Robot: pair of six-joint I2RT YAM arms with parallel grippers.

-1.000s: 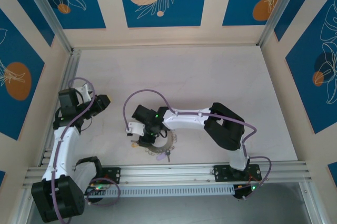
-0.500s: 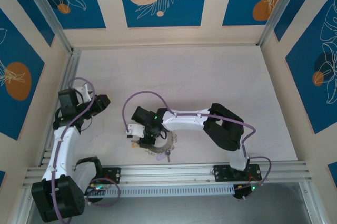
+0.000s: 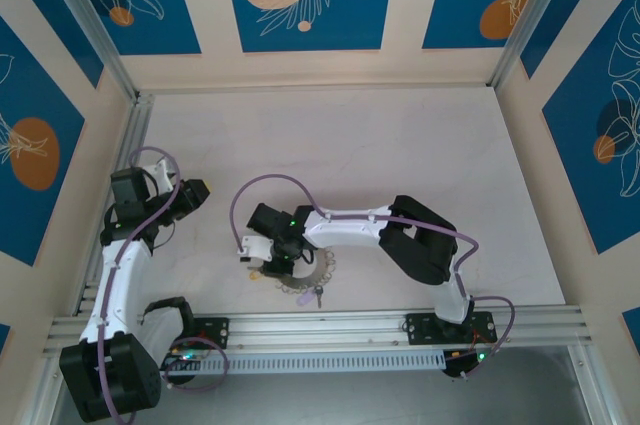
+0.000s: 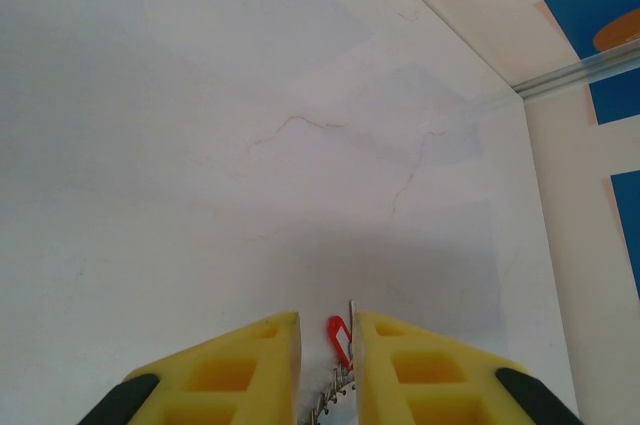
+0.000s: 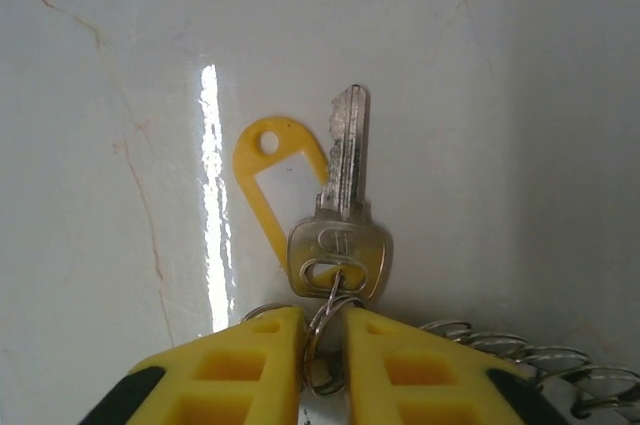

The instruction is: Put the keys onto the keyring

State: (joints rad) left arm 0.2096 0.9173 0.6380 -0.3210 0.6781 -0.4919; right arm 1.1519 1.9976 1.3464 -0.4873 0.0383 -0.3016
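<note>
Right gripper (image 5: 322,323): jaws almost together, closing on a small wire ring (image 5: 322,347) in the gap. Both yellow fingers (image 5: 235,370) sit either side of it. That ring passes through the head of a silver key (image 5: 341,207). The key lies flat on the table (image 5: 520,95), blade pointing away from the gripper. A yellow tag (image 5: 268,160) lies flat just left of the key, its narrow end running in under the key head. The keyring (image 5: 525,363) is on the table, its wire loops showing just beside the right-hand finger.

Top view: the right arm reaches across to the left, its gripper at the left edge of the keyring. The ring lies centre-left, near the front rail (image 3: 350,325). One small dark key (image 3: 318,295) sticks out from its near edge.

Left gripper (image 4: 328,323): gap narrow, empty, held up off the table. From above it sits at the far left, well apart from the keyring.
</note>
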